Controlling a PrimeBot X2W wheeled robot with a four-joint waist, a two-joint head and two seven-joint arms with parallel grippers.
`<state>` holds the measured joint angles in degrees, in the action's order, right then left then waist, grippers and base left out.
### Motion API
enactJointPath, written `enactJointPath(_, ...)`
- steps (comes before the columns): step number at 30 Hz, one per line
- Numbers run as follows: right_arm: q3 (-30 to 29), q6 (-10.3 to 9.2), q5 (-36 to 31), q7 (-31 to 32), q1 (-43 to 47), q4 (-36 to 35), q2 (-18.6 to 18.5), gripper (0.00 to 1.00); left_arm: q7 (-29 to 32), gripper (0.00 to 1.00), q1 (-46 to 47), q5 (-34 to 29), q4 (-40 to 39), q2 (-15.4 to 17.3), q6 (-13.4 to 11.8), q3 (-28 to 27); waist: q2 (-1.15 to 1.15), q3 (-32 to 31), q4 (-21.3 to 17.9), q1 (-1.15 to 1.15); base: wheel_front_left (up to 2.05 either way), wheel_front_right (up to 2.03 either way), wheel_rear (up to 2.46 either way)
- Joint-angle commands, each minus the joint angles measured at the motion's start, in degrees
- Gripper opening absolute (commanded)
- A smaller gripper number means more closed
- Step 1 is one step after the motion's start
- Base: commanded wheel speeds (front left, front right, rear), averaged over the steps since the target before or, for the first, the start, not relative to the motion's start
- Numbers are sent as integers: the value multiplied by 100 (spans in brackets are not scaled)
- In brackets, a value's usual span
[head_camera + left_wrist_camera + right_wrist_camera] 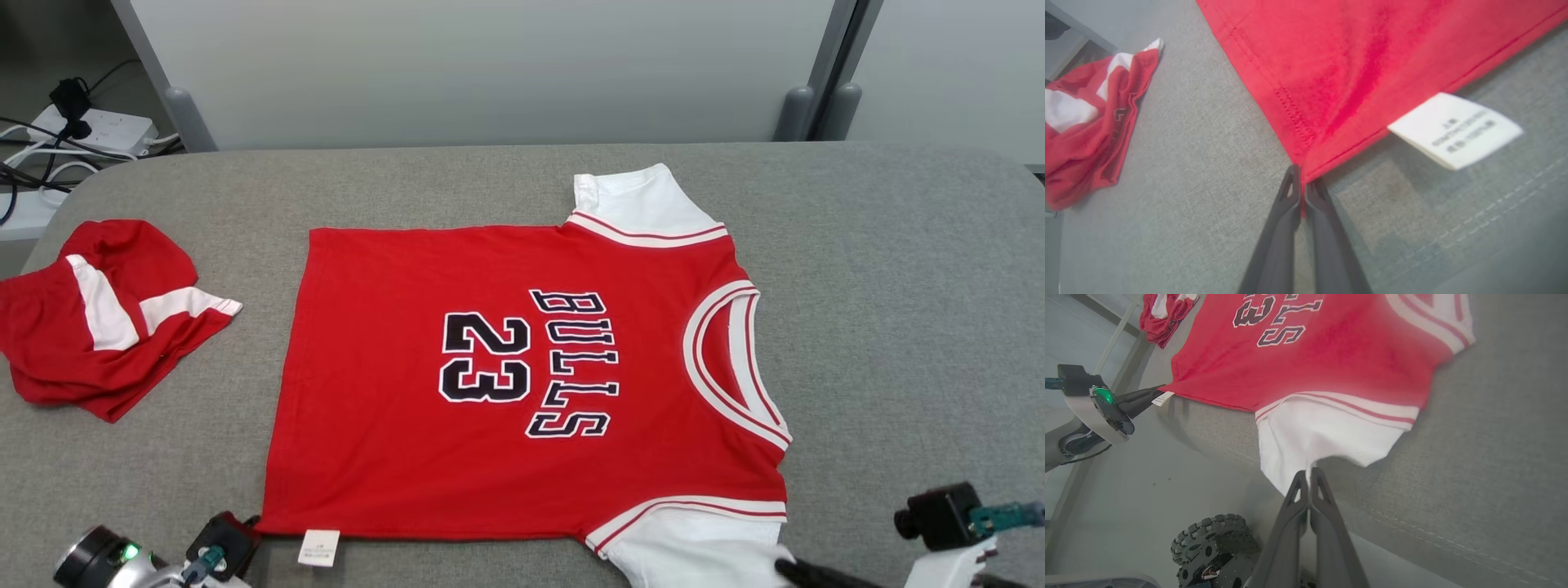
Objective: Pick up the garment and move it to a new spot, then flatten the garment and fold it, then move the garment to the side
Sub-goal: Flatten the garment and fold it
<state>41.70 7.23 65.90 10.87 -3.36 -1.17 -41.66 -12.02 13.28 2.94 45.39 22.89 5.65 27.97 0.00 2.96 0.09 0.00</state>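
The garment (457, 457) is a red jersey with white sleeves and "BULLS 23" in black, spread flat across the grey table, its neck to the right. My left gripper (1302, 183) is shut on the jersey's near hem corner (1306, 163), beside its white label (1457, 130). At the table's front edge my right gripper (1308, 477) is shut on the near white sleeve (1314, 437). In the head view the left wrist (220, 547) sits at that corner and a dark right finger (816, 572) touches the sleeve (694, 547).
A crumpled red and white pair of shorts (98, 318) lies at the table's left end. The table (898, 327) has bare grey room on the right. Cables and a power strip (90, 131) lie beyond the far left corner. My wheeled base (1216, 547) shows below the table edge.
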Motion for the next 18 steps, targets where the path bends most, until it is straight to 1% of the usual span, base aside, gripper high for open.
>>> enactJointPath(1, -142, 25, -113, -159, -246, -127, -202, 0, 81, 0, 387, 17, -243, 300, 59, -135, 0, 36, 39, 0, 0, 0, 0)
enactJointPath(2, -142, 25, -113, -159, -246, -127, -202, 0, 81, 0, 387, 17, -243, 300, 59, -135, 0, 36, 39, 0, 0, 0, 0)
enactJointPath(4, -274, 25, -178, -233, -413, -75, -165, 0, 205, 0, 491, 82, -513, 378, 123, -31, 0, 80, 75, 0, 0, 0, 0)
enactJointPath(8, -458, 25, -301, -357, -778, 162, -15, 0, 597, 0, 657, 189, -996, 586, 174, 303, 0, 194, 153, 0, 0, 0, 0)
enactJointPath(11, -500, 25, -377, -384, -1057, 397, 149, 0, 963, 0, 738, 542, -1338, 765, 180, 783, 0, 266, 189, 0, 0, 0, 0)
enactJointPath(15, -504, 25, -521, -406, -1422, 761, 307, 0, 1383, 0, 988, 1145, -1804, 1134, 182, 1333, 0, 379, 230, 0, 0, 0, 0)
enactJointPath(18, -538, 25, -596, -468, -1687, 1057, 416, 0, 1489, 0, 1208, 1444, -1947, 1353, 182, 1618, 0, 442, 251, 0, 0, 0, 0)
